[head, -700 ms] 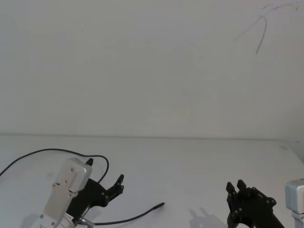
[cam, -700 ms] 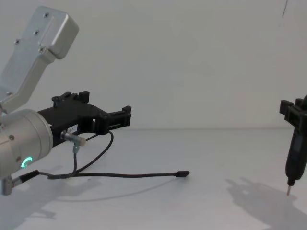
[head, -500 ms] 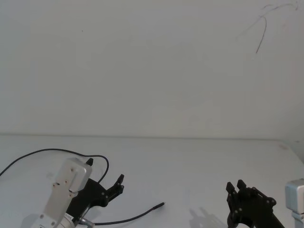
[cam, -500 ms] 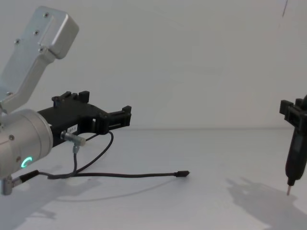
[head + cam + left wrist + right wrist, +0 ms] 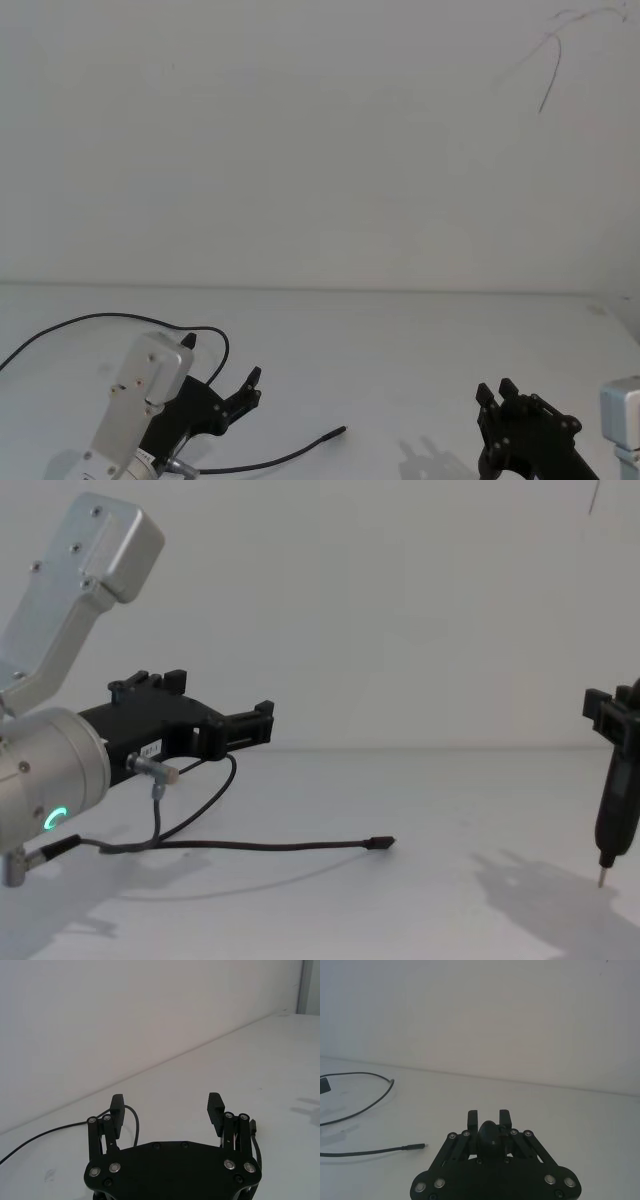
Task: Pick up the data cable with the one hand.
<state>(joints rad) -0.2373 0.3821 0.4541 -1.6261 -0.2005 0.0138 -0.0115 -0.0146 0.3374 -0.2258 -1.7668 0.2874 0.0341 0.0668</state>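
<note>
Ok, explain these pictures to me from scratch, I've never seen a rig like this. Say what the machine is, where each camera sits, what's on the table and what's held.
This is a two-armed robot working at a white table. One picture looks down from its head and one looks across the table from its chest. The other two each ride on a wrist, looking out past that arm's own fingers. The left gripper is a black two-finger claw on a silver wrist. It is open, holds nothing, and hovers above the table. Lying on the table near it is the data cable, a thin black cord ending in a small plug. The right gripper, over at the right side, is shut on a dark pen-shaped tool that points down at the table.
</note>
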